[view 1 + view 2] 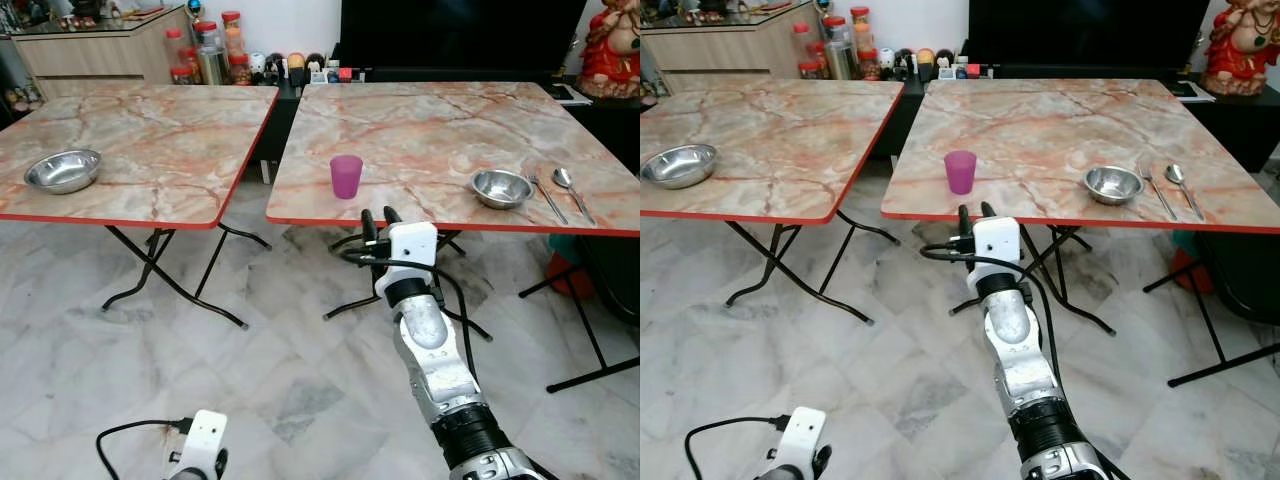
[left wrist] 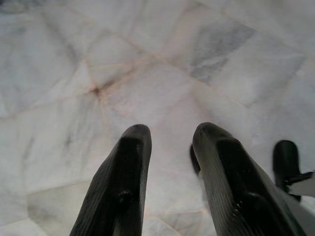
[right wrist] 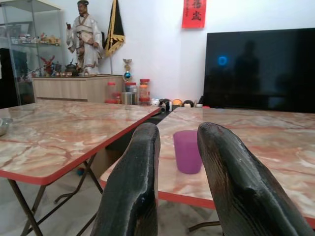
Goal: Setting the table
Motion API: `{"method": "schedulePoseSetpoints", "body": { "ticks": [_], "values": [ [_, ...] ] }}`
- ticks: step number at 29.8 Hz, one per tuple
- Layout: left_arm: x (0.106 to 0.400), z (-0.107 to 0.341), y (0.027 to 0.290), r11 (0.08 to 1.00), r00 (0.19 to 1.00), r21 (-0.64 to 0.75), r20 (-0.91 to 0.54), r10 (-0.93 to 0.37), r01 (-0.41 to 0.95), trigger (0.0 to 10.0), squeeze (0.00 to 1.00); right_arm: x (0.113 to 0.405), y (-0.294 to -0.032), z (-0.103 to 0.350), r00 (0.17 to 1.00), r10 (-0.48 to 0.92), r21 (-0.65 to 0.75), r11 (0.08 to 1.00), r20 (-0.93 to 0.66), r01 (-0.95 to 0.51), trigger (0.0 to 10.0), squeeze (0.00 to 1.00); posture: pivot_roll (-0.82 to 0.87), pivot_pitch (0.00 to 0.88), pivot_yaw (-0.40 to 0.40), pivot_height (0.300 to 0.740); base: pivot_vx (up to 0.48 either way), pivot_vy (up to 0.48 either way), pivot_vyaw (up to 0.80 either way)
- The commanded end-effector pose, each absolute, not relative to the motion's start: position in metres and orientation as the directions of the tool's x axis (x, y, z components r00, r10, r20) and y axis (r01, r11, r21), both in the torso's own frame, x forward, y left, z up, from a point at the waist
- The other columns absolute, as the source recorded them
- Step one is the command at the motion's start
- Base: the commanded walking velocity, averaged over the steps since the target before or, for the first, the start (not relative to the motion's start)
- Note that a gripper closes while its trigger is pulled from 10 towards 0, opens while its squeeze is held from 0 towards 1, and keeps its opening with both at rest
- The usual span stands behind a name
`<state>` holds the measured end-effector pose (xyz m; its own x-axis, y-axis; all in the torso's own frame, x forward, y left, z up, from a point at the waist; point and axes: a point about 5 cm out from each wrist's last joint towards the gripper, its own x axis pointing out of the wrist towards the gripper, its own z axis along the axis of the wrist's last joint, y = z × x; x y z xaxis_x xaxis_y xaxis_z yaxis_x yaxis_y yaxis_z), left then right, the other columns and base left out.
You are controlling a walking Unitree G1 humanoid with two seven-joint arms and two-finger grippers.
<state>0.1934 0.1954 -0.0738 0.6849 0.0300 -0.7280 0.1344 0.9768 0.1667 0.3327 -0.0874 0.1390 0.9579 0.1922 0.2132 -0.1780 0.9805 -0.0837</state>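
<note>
A purple cup point(image 1: 346, 176) stands near the front edge of the right marble table point(image 1: 420, 130). On that table's right side sit a small steel bowl point(image 1: 501, 187), a fork point(image 1: 547, 196) and a spoon point(image 1: 567, 186). My right gripper point(image 1: 379, 221) is raised just before the table's front edge, higher than the cup, fingers open and empty; the right wrist view frames the cup point(image 3: 187, 151) between the fingers point(image 3: 133, 191). My left gripper point(image 2: 170, 135) hangs low over the floor, open and empty. Another steel bowl point(image 1: 63, 170) rests on the left table point(image 1: 160, 140).
A gap separates the two folding tables, with their black legs point(image 1: 165, 270) underneath. Jars and small bottles point(image 1: 215, 50) stand on a cabinet behind, beside a large dark TV point(image 1: 460, 35). A red figurine point(image 1: 612, 50) sits at the far right. Marble floor point(image 1: 250, 370) lies around me.
</note>
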Motion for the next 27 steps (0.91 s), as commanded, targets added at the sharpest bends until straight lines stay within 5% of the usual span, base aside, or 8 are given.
{"method": "schedulePoseSetpoints", "body": {
  "ticks": [1,12,27],
  "values": [
    [0.193,-0.072,0.203,0.979,0.692,0.17,-0.721,0.045,0.113,10.0,0.0,0.334,-0.087,0.138,0.961,0.187,-0.074,0.982,0.206,-0.175,10.0,0.0,0.01,0.009,0.001,0.736,0.292,0.0,0.0],
    [0.179,-0.073,0.225,0.981,0.698,0.194,-0.706,0.117,0.031,10.0,0.0,0.333,-0.071,0.133,0.949,0.269,-0.064,0.963,0.163,-0.262,10.0,0.0,0.09,0.053,-0.063,0.736,0.294,0.0,0.0],
    [0.176,-0.08,0.198,0.981,0.683,0.153,-0.73,0.033,0.116,10.0,0.0,0.338,-0.117,0.129,0.985,0.092,-0.022,0.996,0.147,-0.09,10.0,0.0,0.03,0.048,-0.033,0.736,0.291,0.0,0.0]
  ]
}}
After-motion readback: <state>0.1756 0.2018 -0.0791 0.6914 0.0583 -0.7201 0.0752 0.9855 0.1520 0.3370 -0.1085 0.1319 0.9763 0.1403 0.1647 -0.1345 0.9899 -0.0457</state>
